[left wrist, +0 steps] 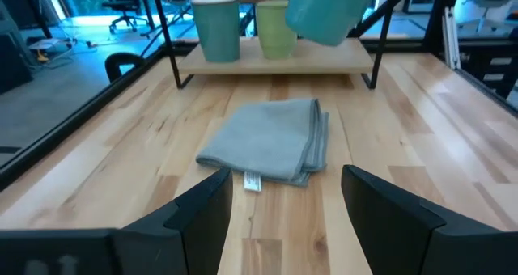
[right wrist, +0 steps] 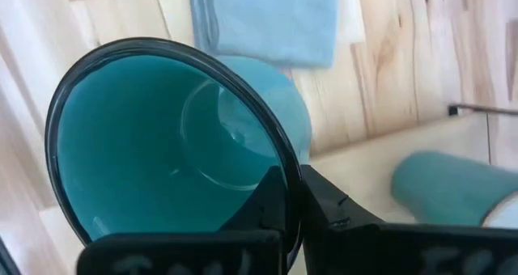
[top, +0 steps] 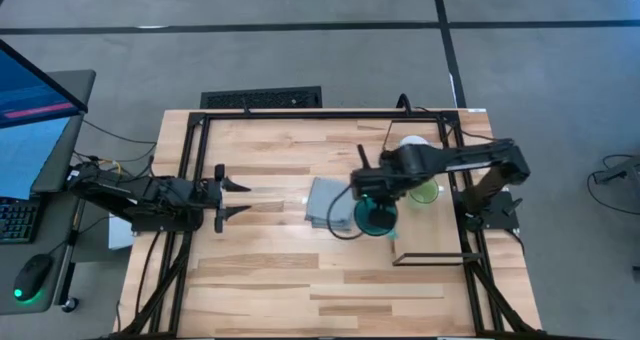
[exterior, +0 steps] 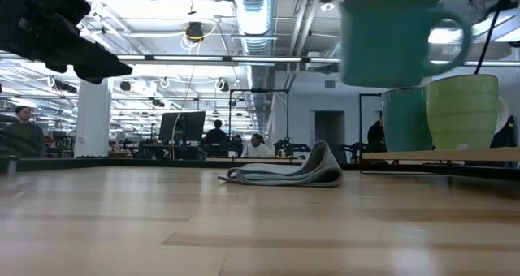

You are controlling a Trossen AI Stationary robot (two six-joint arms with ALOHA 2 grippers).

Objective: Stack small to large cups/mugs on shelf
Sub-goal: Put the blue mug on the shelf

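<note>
Left gripper: hung over the table's left part, fingers spread, nothing between them, well apart from every mug.
Table: slatted wood; bare boards lay between the left gripper and the cloth, and across the whole near half.
Cloth: folded, flat near the middle, just left of the right gripper.
Right gripper: pinched the teal mug's rim, one finger inside the wall and one outside, jaws pressed together on it.
Teal mug: held in the air, mouth up, above and just left of the shelf's near end; in the low view its base cleared the tops of the mugs behind it.
Shelf: narrow board along the table's right edge, black wire frame around it.
Green mug: upright on the shelf.
Third mug: upright on the shelf, just beside the green mug.
</note>
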